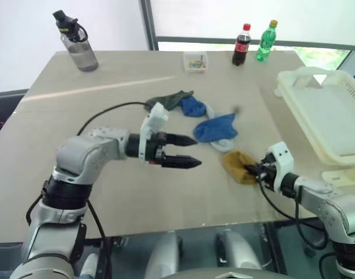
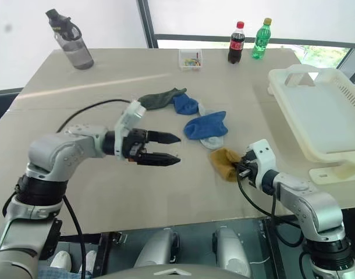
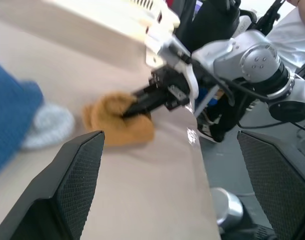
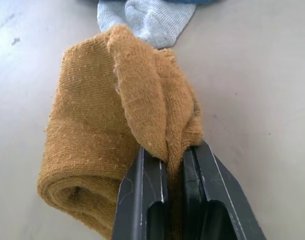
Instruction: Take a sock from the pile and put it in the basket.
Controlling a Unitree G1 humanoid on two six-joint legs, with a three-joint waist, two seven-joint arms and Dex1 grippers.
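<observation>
Two end effectors show: the right end effector (image 4: 173,159) pinches a fold of the sock (image 4: 117,130) on the desk (image 1: 137,192), near right of the pile (image 1: 201,116); the left end effector (image 1: 189,151) hangs wide, holding nothing.

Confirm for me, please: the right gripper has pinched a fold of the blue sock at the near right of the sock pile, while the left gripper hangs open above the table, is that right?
Not quite: the right gripper has pinched a fold of the mustard-yellow sock, not a blue one, as the right wrist view shows. The rest holds: the sock lies at the near right of the sock pile, and the left gripper hangs open above the table.
</observation>
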